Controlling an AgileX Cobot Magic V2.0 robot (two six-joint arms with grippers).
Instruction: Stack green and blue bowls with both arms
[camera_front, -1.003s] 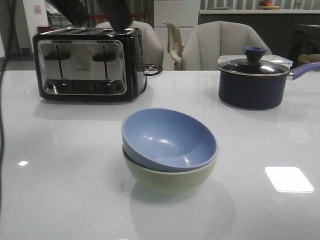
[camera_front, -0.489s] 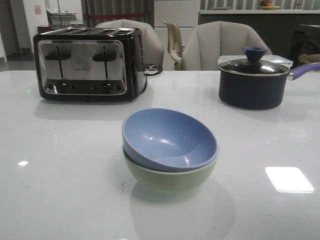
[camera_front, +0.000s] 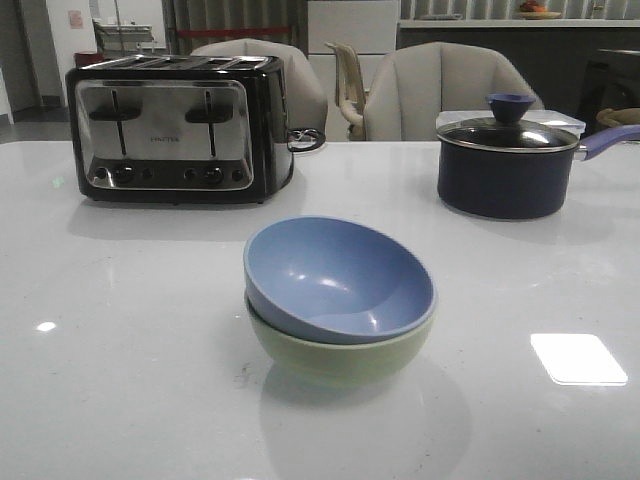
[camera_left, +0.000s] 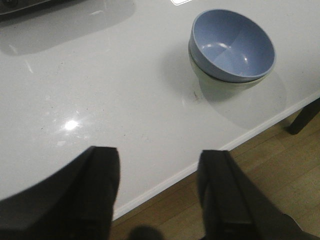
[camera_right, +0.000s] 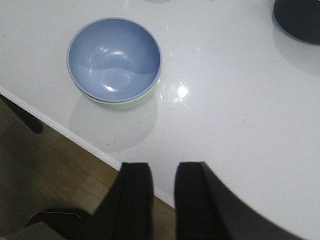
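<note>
The periwinkle blue bowl (camera_front: 335, 275) sits nested, slightly tilted, inside the pale green bowl (camera_front: 340, 358) at the middle of the white table (camera_front: 120, 350). Neither arm shows in the front view. In the left wrist view the stacked blue bowl (camera_left: 232, 42) and green bowl (camera_left: 212, 80) lie well away from my left gripper (camera_left: 160, 162), which is open and empty over the table's front edge. In the right wrist view the blue bowl (camera_right: 114, 57) covers the green bowl (camera_right: 127, 102). My right gripper (camera_right: 164, 182) is empty, its fingers a narrow gap apart, above the table edge.
A black and chrome toaster (camera_front: 175, 130) stands at the back left. A dark navy saucepan with a lid (camera_front: 505, 165) stands at the back right and shows in the right wrist view (camera_right: 300, 17). Chairs (camera_front: 440, 90) stand behind the table. Wooden floor lies below the front edge (camera_left: 165, 182).
Dark arm shapes at the top of the front view above the toaster one second ago have gone out of view. The bowls have not moved.
</note>
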